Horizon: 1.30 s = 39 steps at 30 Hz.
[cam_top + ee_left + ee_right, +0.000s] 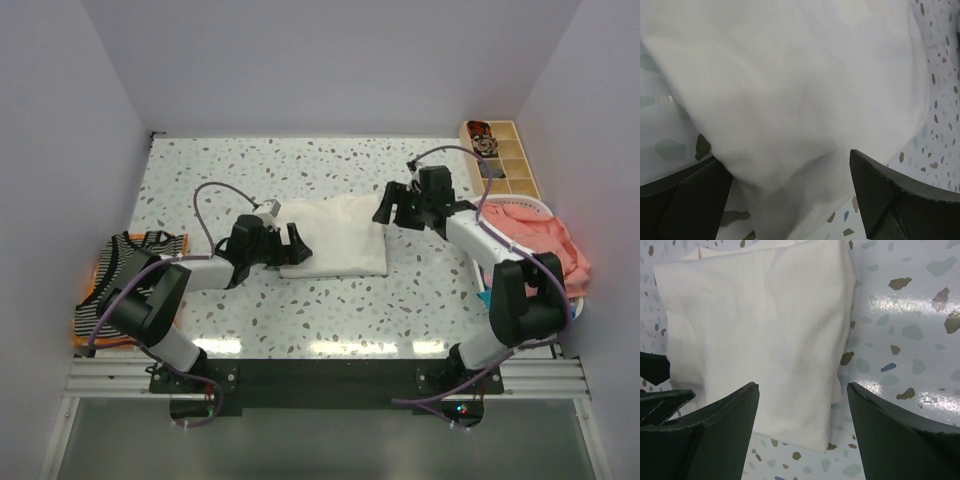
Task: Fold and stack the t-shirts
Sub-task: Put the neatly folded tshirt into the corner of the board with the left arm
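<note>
Here the folded cream cloth t-shirt (335, 238) lies lengthwise between the claws, one edge inside the wide-open, empty left gripper (300, 246), the opposite corner just ahead of the right gripper (388, 214), likewise open and empty.

Looking like a robot lab cell: white walls (330, 60) boxing in speckled tabletop (330, 310), left arm (205, 270) and right arm (470, 235) sitting on aluminium rail (110, 380).

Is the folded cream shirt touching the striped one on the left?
Apart. The top view shows bare speckled table between the cream shirt and the striped shirt.
</note>
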Tool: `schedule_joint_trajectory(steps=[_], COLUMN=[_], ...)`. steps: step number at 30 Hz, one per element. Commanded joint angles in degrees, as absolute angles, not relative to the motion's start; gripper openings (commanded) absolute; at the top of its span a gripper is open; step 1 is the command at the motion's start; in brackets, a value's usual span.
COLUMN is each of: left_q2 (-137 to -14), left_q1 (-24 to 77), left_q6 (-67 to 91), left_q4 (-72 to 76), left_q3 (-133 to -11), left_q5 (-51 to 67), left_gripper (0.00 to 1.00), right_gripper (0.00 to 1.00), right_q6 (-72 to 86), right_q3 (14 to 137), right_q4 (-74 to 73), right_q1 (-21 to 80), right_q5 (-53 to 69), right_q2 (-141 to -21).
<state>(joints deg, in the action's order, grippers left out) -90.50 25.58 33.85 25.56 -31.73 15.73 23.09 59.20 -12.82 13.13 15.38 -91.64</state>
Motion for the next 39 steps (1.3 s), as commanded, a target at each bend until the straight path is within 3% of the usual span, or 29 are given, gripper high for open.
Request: schedule_joint_trajectory(steps=[1,16,18,19,20,22,28,39], left_q2=[-93.3,-108.7,-110.1,-110.6,-111.3,-113.1,-117.0,-122.8], left_q1=[24.8,25.2,25.1,25.1,25.1,25.1,24.6,9.1], left_q6=[30.1,30.2,31.0,31.5,32.0,33.0,31.6,9.0], left_q4=[19.4,25.3,27.5,28.1,29.5,30.1,28.2,-12.2], left_q3=[-36.7,-45.7,-45.7,-45.9,-46.1,-47.9,-58.5,-97.1], left_q5=[10.0,21.7,22.8,23.0,23.4,23.9,26.3,16.3], left_gripper=[1.0,0.98,0.81,0.39,0.2,0.0,0.0,0.0], right_gripper=[0.76,0.76,0.76,0.76,0.76,0.76,0.76,0.76], right_q6=[19.5,20.0,20.0,20.2,20.2,20.2,20.0,20.0], right_q3=[58.5,57.3,57.0,57.0,56.7,56.5,55.1,53.8], right_q4=[-16.9,-16.2,-16.0,-15.7,-15.6,-15.6,-16.0,-15.6], right_q1=[13.3,13.4,13.3,13.3,13.3,13.4,13.3,13.2], right_q5=[9.7,11.5,11.7,11.8,12.0,12.4,12.4,14.3], right_q2=[-86.5,-86.0,-86.5,-86.5,-86.5,-86.4,-85.3,-85.6])
